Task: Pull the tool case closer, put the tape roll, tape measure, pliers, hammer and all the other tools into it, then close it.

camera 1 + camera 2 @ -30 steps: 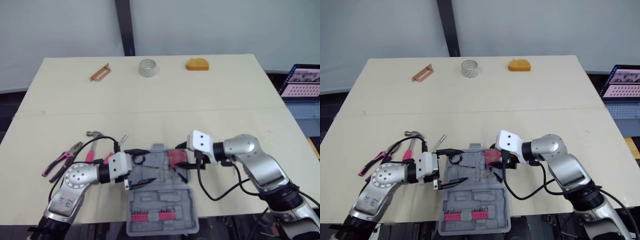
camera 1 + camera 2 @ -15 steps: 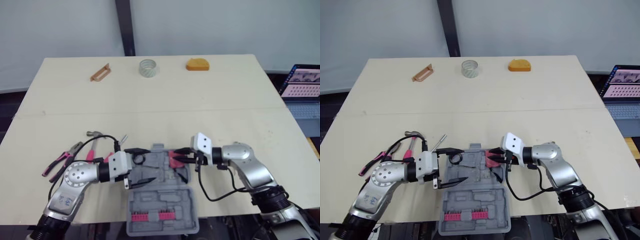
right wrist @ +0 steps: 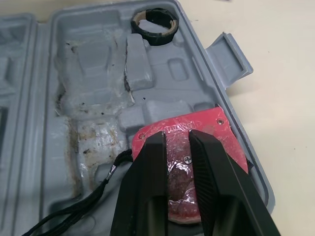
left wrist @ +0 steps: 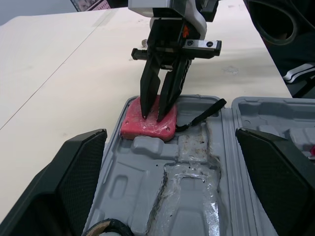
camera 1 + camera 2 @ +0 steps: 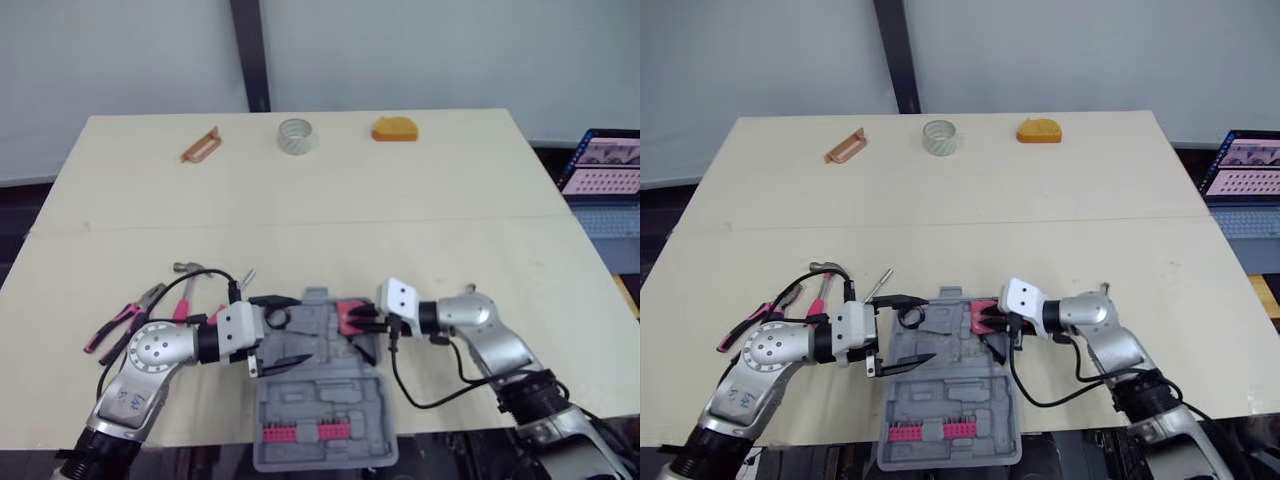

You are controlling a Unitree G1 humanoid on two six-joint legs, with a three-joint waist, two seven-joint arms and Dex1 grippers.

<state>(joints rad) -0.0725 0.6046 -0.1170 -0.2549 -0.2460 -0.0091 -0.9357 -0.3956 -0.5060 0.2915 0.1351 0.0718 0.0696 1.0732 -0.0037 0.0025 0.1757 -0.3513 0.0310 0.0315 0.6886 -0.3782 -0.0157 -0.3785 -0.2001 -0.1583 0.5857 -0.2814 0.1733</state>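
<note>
**Operator:** State what has changed at the right gripper [image 3: 176, 134].

**Technician:** Over the last second the right arm has dropped its elbow toward the near table edge, and the gripper now reaches in low. Its fingers have drawn narrow, almost together, with nothing between them. The tips rest on the top face of the red tape measure [image 4: 147, 130].

**Operator:** Location of the tape measure?

**Technician:** Inside the open tool case [image 5: 330, 395], in the corner pocket of the far half, on the robot's right. It has stayed in that pocket while the arm moved. Its black strap trails across the tray.

**Operator:** Meaning for the task?

**Technician:** Judgement: the tape measure is delivered and is being pressed home, not carried. That item counts as done once the fingers lift off.

**Operator:** Left gripper [image 5: 303, 329]?

**Technician:** Unchanged. It is spread wide over the left part of the same half of the case and holds nothing. A black roll [image 3: 154, 22] lies in the pocket near it.

**Operator:** Remaining work?

**Technician:** The pliers [image 5: 125, 320] and hammer [image 5: 183, 290] lie on the table just left of the case. The tape roll [image 5: 295, 135] stands at the far edge, well apart. The lid is open; closing comes last.
</note>
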